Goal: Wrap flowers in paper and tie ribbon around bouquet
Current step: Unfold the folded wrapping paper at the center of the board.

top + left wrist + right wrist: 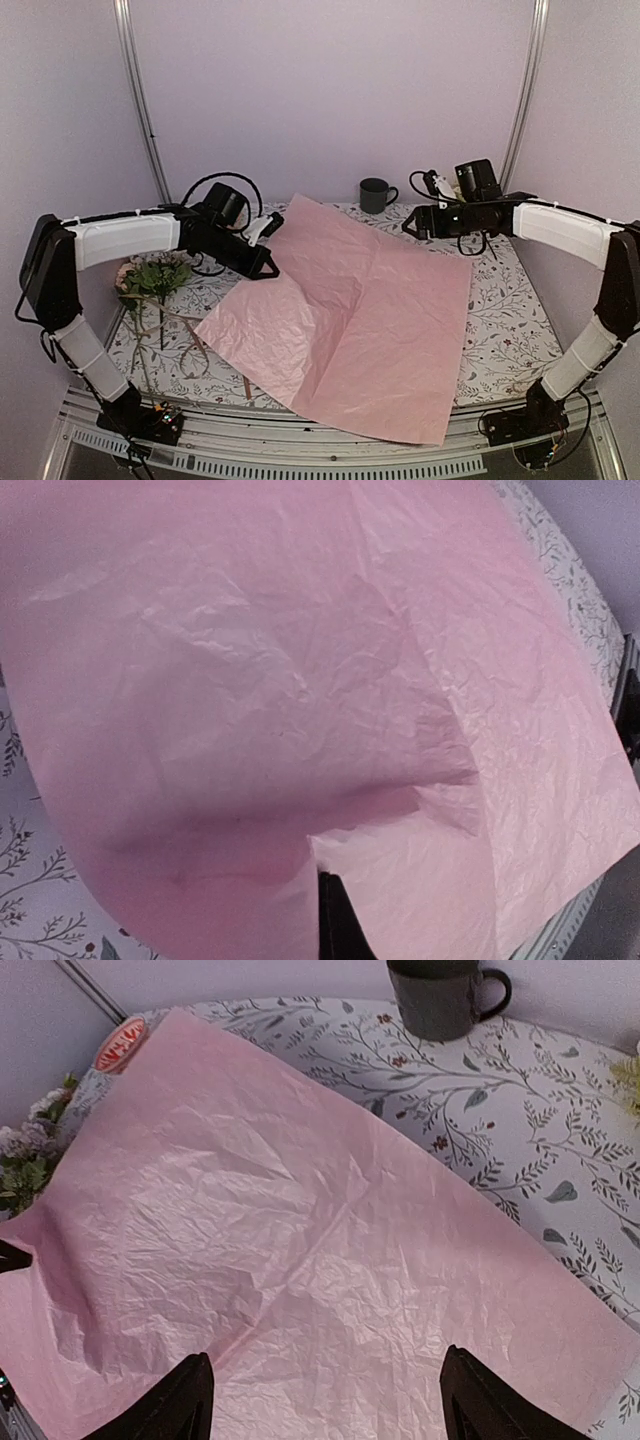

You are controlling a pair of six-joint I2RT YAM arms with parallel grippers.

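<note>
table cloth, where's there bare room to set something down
The roomiest bare cloth is the strip along the right, from the paper's right edge outward. A smaller patch lies at the back, between the paper and the mug. The left side is crowded with flowers and ribbon.

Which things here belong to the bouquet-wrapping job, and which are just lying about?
For the job:
- the paper, spread out in the middle
- the flowers, to its left
- thin beige loops by their stalks, likely the ribbon

Lying about:
- the dark mug at the back
- the floral table cloth underneath
</note>
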